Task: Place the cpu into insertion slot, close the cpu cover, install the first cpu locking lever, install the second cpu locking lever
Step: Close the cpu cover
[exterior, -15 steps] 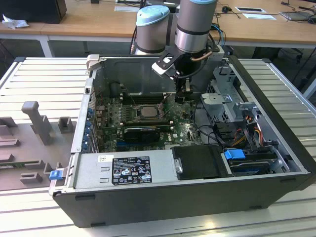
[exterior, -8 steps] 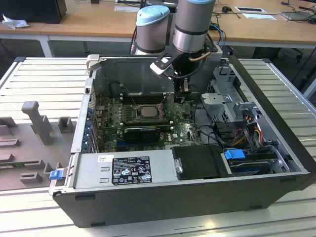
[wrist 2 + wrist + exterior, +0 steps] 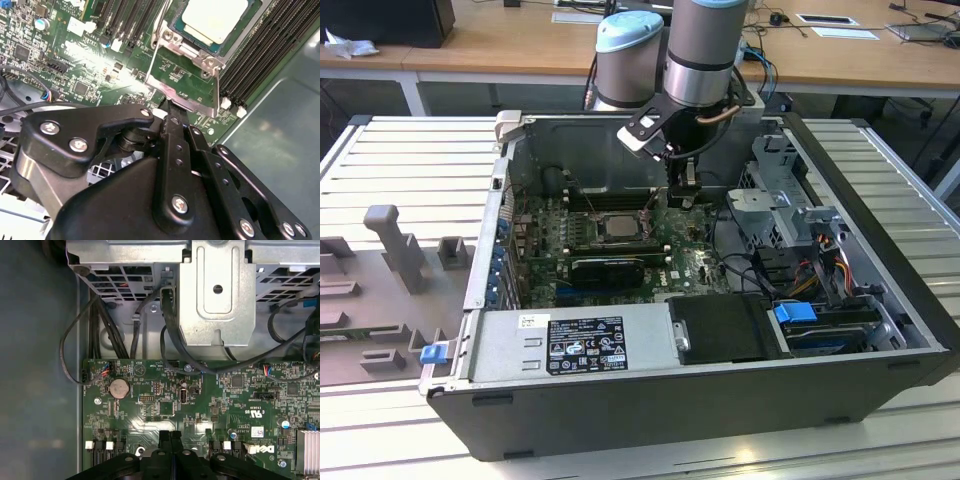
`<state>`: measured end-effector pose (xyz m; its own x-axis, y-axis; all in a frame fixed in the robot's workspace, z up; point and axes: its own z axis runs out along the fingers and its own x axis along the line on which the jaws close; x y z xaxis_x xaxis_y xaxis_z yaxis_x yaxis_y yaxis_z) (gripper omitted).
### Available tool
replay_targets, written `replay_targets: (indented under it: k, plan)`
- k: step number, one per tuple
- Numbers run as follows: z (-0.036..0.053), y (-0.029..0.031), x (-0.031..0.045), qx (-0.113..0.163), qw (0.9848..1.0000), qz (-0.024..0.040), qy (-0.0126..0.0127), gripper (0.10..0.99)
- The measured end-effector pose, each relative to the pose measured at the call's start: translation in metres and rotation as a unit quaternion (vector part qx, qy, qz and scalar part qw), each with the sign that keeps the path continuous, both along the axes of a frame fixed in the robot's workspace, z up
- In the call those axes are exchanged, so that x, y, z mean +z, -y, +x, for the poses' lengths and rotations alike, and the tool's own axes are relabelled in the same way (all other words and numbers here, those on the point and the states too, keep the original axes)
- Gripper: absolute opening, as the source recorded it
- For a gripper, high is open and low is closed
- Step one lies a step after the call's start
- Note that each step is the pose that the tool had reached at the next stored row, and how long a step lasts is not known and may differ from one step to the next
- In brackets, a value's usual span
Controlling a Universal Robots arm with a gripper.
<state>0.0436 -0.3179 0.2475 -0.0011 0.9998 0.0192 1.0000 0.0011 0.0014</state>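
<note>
The big computer case (image 3: 720, 400) lies open on the desk (image 3: 410, 170). The arm (image 3: 705, 50) has its jaws pressed together, right at the edge of the cpu cover (image 3: 187, 97), which is swung open. The small cpu (image 3: 215, 20) sits in the insertion slot (image 3: 592, 228).

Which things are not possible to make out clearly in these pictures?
Second wrist view: whether the gripper grips the cpu cover or only touches it; its own fingers hide the contact.
Second wrist view: the cpu and the insertion slot are cut off by the picture's edge.
Exterior view: the cover's edges are too small to trace.
</note>
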Motion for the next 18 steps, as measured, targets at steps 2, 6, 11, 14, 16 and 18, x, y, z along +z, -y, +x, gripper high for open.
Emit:
replay_targets:
  k: [2,6,11,14,16,18]
  plan:
    - [-0.001,0.0,0.0,0.0,1.0,0.0,0.0,0.106]
    - [-0.0028,0.0,0.0,0.0,1.0,0.0,0.0,0.106]
    - [-0.0049,0.0,0.0,0.0,1.0,0.0,0.0,0.106]
    - [-0.0059,0.0,0.0,0.0,1.0,0.0,0.0,0.106]
    - [-0.0066,0.0,0.0,0.0,1.0,0.0,0.0,0.106]
    - [-0.0083,0.0,0.0,0.0,1.0,0.0,0.0,0.106]
